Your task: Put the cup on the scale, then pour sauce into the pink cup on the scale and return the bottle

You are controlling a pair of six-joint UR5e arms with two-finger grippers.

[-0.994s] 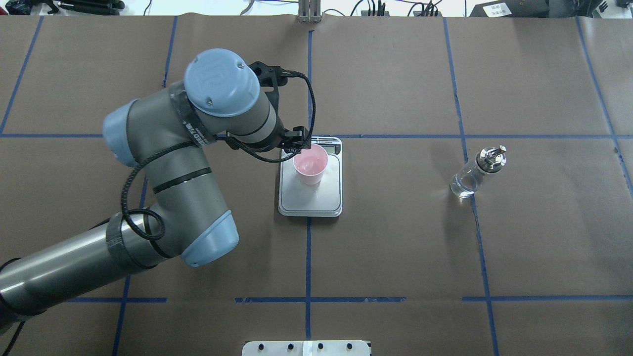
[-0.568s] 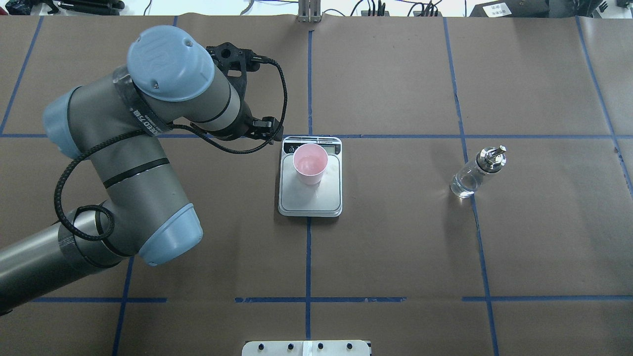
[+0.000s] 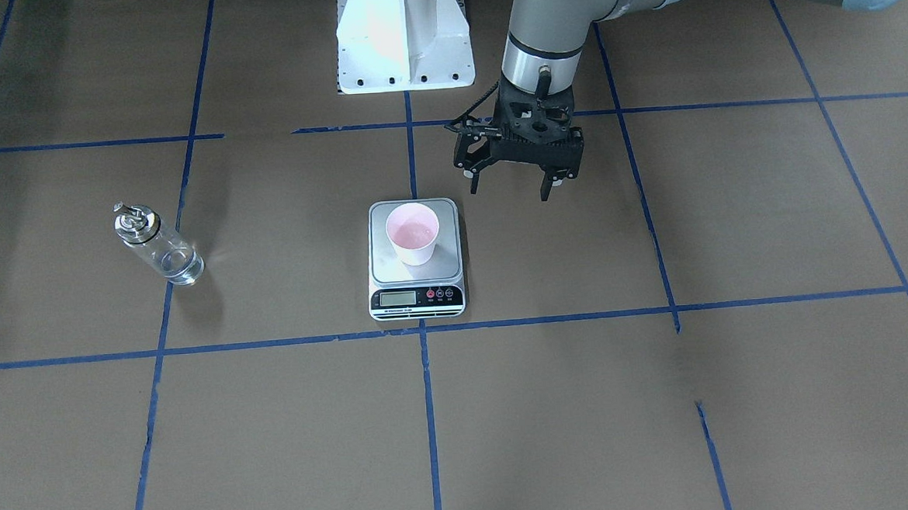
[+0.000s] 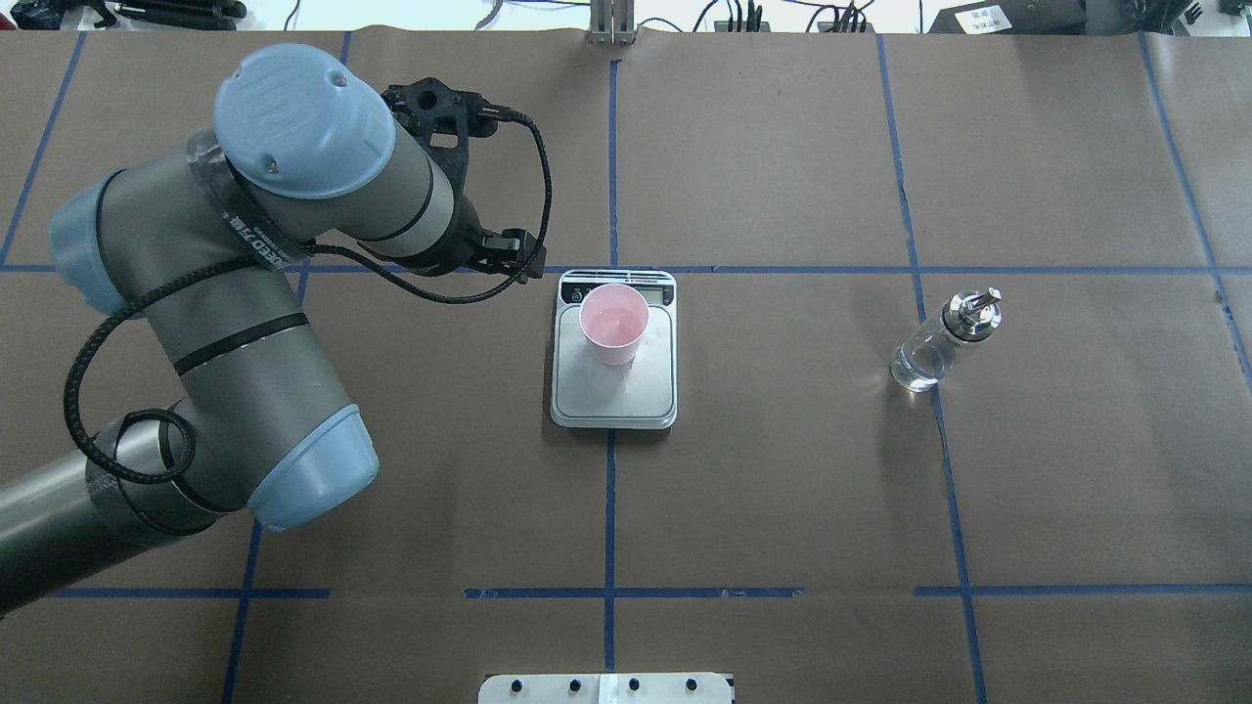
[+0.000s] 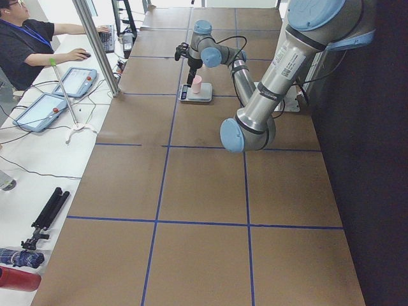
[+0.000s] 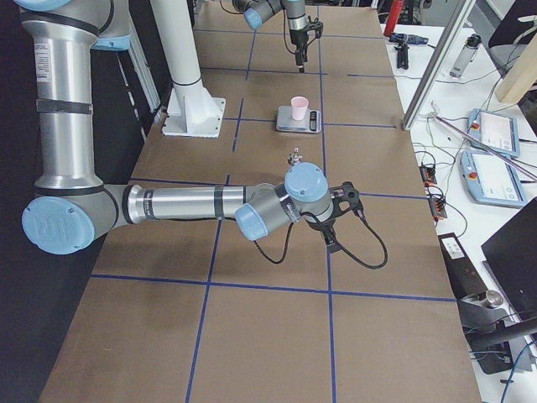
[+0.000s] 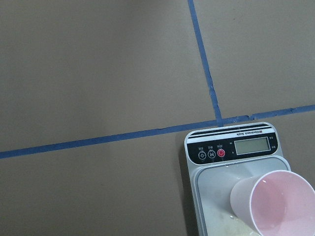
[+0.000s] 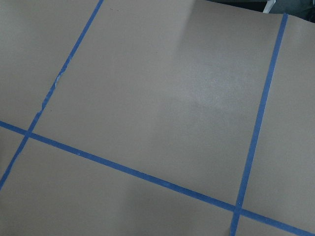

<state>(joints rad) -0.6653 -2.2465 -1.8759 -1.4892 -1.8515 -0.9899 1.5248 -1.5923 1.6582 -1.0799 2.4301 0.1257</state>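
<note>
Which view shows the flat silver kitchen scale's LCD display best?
Left wrist: the flat silver kitchen scale sits close, its LCD display and buttons unblocked. Front-facing and overhead show the display small; side views, a speck; right wrist, nothing.

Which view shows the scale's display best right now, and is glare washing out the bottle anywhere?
Left wrist view: the scale's display is sharp and glare-free, though no digits can be read. Front-facing view: the display is small; the bottle shows clearly, with a glint on its cap and a soft shadow beside it.

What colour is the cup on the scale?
Pale pink, with a stronger pink inside; the cup shows best in the left wrist view.
</note>
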